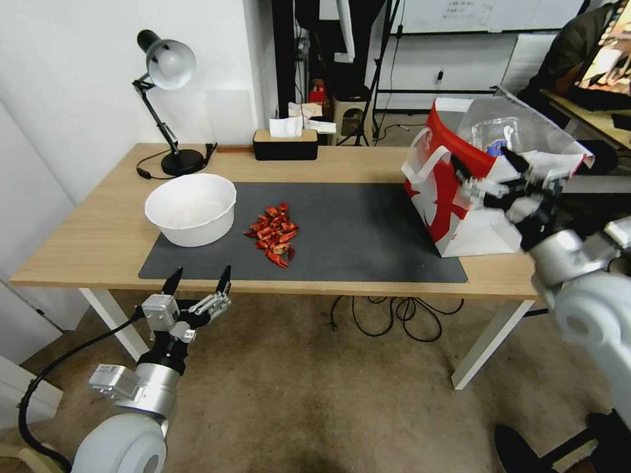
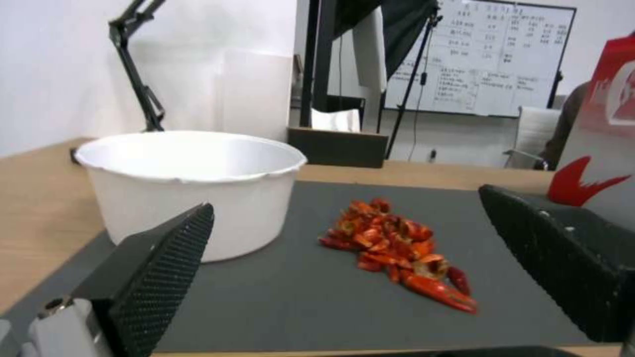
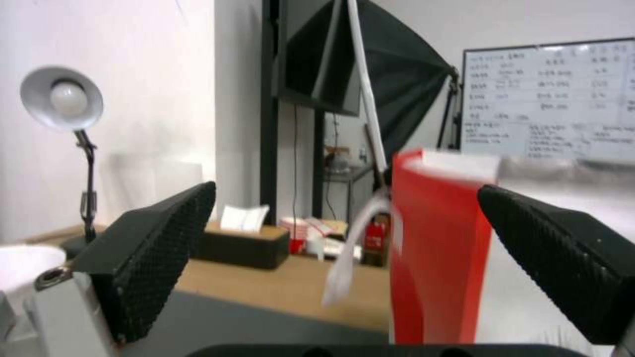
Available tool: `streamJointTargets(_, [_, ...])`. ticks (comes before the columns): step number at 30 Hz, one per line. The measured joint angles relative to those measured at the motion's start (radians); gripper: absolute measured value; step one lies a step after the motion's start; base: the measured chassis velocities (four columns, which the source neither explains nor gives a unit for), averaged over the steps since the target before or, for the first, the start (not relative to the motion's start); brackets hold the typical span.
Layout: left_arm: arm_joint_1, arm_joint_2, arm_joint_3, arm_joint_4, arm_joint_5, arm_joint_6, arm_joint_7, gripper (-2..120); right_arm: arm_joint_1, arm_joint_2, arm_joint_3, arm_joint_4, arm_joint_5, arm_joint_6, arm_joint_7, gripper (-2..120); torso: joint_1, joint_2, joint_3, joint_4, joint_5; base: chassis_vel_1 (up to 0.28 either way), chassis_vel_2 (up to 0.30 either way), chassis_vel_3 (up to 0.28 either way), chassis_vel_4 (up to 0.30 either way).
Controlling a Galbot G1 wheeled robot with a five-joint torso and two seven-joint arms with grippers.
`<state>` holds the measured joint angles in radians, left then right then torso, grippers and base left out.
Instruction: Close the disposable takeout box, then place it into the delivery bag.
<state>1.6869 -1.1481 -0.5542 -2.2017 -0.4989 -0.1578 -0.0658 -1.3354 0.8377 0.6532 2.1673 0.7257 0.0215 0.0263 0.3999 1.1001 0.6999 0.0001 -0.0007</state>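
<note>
Right gripper [image 1: 490, 167] gapes empty beside delivery bag [image 1: 460, 217]; left gripper [image 1: 199, 279] parked, spread.

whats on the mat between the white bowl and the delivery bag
A pile of red crayfish shells and claws lies between the white bowl and the delivery bag; the rest of the dark mat is bare, per the head view.

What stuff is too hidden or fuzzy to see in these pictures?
- Disposable takeout box, head view: inside the delivery bag; the bag's wall hides its lower part, so whether its lid is shut is unclear.
- Delivery bag, right wrist view: blurred, cut off by the picture's lower edge.
- Delivery bag, left wrist view: cut off by the picture's edge.
</note>
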Motion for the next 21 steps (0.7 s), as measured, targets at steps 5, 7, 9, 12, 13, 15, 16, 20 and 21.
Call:
streamJointTargets(5, [0.002,-0.002,-0.009,0.026,0.067,-0.034,0.020,100,-0.154,0.128,0.008,0.037,-0.140,0.049,-0.003,100,0.000,0.000,0.000,-0.0001,0.0004,0.000,0.000,0.000,0.000])
streamJointTargets(7, [0.003,-0.003,-0.011,0.030,0.078,-0.040,0.021,100,-0.181,0.151,0.005,0.041,-0.164,0.058,-0.003,100,0.000,0.000,0.000,-0.0002,0.0006,0.000,0.000,0.000,0.000])
streamJointTargets(9, [0.006,-0.006,-0.012,0.036,0.095,-0.046,0.022,100,-0.244,0.208,-0.011,0.048,-0.227,0.088,-0.001,100,0.000,0.000,0.000,-0.0001,0.0002,0.000,0.000,0.000,0.000])
streamJointTargets(12, [0.012,-0.009,-0.016,0.041,0.112,-0.049,0.022,100,-0.296,0.257,-0.032,0.048,-0.292,0.107,0.003,100,0.000,0.000,0.000,-0.0001,0.0006,0.000,0.000,0.000,0.000])
streamJointTargets(13, [0.018,-0.011,-0.021,0.046,0.124,-0.055,0.021,100,-0.324,0.290,-0.048,0.048,-0.330,0.114,0.011,100,0.000,0.000,0.000,-0.0003,0.0004,0.000,0.000,0.000,0.000])
streamJointTargets(15, [0.022,-0.012,-0.023,0.048,0.128,-0.058,0.021,100,-0.337,0.307,-0.058,0.045,-0.349,0.118,0.017,100,0.000,0.000,0.000,0.0001,0.0003,0.000,0.000,0.000,0.000])
streamJointTargets(16, [0.029,-0.013,-0.027,0.051,0.133,-0.063,0.021,100,-0.358,0.333,-0.074,0.037,-0.379,0.127,0.025,100,0.000,0.000,0.000,0.0001,0.0005,0.000,0.000,0.000,0.000])
streamJointTargets(20, [0.045,-0.013,-0.036,0.058,0.140,-0.067,0.021,100,-0.411,0.400,-0.122,0.029,-0.436,0.139,0.045,100,0.000,0.000,0.000,-0.0001,0.0006,0.000,0.000,0.000,0.000])
streamJointTargets(21, [0.050,-0.013,-0.038,0.059,0.143,-0.067,0.022,100,-0.427,0.432,-0.138,0.026,-0.456,0.140,0.053,100,0.000,0.000,0.000,-0.0001,0.0004,0.000,0.000,0.000,0.000])
